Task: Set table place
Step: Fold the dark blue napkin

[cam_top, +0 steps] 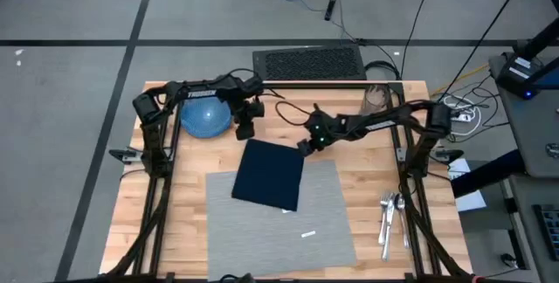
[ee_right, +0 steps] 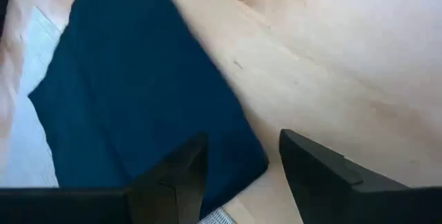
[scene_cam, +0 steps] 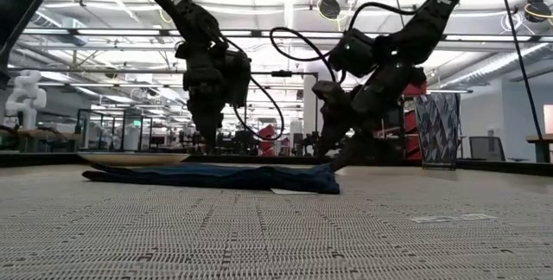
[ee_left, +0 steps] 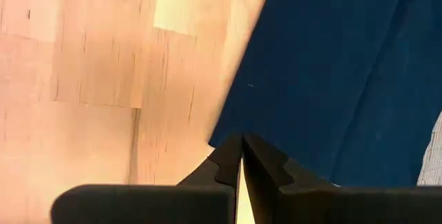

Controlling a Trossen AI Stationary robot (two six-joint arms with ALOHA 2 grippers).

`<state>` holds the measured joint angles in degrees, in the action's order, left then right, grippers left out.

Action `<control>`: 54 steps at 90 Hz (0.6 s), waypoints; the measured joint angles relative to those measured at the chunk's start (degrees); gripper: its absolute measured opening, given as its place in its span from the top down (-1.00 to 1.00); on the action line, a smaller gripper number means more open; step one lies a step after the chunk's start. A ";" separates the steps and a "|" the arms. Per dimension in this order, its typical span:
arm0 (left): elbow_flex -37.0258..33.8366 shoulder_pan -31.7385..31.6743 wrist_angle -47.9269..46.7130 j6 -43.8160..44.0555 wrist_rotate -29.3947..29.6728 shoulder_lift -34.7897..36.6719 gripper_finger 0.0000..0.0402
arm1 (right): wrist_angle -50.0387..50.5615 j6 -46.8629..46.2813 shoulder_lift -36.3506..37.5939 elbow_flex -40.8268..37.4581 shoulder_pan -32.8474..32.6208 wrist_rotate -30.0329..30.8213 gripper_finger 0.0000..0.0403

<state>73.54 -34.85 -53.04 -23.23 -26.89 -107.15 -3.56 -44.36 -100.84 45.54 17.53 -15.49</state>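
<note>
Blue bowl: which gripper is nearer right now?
Left. The left gripper hangs just beside the blue bowl, toward the napkin. The right gripper is farther off, at the napkin's far corner.

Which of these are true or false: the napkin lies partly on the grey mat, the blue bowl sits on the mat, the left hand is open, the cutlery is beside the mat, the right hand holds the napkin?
1. The navy napkin lies partly on the grey placemat. True.
2. The blue bowl sits on the placemat. False: it stands on bare table, near the far left corner.
3. The left hand is open. False: its fingers are closed together.
4. The cutlery lies right of the placemat. True.
5. The right hand holds the napkin. False: it is open, at the napkin's corner.
</note>
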 joint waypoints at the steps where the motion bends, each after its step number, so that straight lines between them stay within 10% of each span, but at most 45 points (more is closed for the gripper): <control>1: 0.00 0.00 0.00 -0.01 0.00 0.00 1.00 | -0.01 0.00 -0.01 0.01 -0.03 -0.09 0.17; 54: 0.00 -0.09 2.53 -6.24 0.15 -0.25 1.00 | 0.53 -0.68 -0.04 -0.03 -1.43 -0.04 0.98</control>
<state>73.54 -34.94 -50.51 -29.47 -26.74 -107.40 -3.03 -45.04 -100.88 45.52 16.10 -15.53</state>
